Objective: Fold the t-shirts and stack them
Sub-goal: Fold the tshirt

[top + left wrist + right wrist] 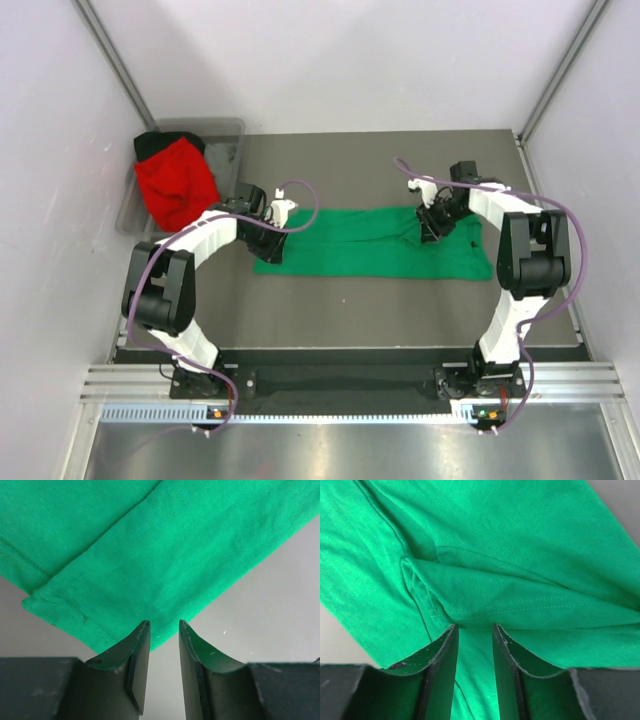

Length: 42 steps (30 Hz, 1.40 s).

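Note:
A bright green t-shirt (370, 245) lies flat on the table as a long folded strip. My left gripper (272, 232) is open just above the strip's left end; in the left wrist view (164, 625) its fingertips hover at the cloth's edge (165, 570), nothing between them. My right gripper (434, 225) is open over the strip's right part; in the right wrist view (475, 628) its tips sit at a hemmed fold (520, 605) of the green cloth. A red t-shirt (176, 181) hangs over the bin, with a black t-shirt (150, 143) behind it.
A grey plastic bin (228, 150) stands at the back left corner of the dark table (350, 310). White walls enclose the table on three sides. Purple cables loop over both arms.

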Each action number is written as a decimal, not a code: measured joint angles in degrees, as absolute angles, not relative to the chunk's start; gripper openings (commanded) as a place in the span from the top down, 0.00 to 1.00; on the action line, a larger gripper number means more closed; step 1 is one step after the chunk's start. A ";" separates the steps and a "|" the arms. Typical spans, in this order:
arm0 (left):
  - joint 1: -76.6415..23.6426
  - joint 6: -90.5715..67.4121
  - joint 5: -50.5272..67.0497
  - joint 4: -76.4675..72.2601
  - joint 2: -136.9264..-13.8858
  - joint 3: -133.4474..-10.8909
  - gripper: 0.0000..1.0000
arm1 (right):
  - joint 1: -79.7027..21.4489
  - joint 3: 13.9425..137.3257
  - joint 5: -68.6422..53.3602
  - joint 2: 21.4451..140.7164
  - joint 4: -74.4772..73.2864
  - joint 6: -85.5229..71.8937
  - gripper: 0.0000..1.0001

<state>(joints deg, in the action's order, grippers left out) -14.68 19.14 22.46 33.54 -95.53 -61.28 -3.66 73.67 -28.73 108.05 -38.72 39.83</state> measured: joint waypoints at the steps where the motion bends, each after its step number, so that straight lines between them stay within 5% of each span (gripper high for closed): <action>1: -14.68 19.11 22.41 33.52 -95.55 -61.28 0.65 | -3.66 73.67 -28.69 108.27 -38.72 39.83 0.64; 9: -14.68 19.11 21.67 33.36 -95.55 -60.53 0.66 | -3.75 73.82 -28.77 109.54 -38.74 39.81 0.66; 16: -14.68 19.11 21.37 33.34 -95.55 -60.31 0.66 | -4.23 73.93 -28.77 109.69 -38.37 39.83 0.89; 30: -14.68 19.11 20.60 33.30 -95.50 -60.23 0.65 | -5.26 79.99 -28.12 109.82 -38.68 39.03 0.91; 35: -14.68 19.11 19.81 33.41 -94.08 -60.10 0.55 | -5.78 90.13 -28.64 110.93 -37.08 36.32 0.57; 42: -15.14 25.21 18.46 36.29 -83.09 -60.49 0.42 | -6.63 86.37 -28.73 105.97 -35.83 34.83 0.54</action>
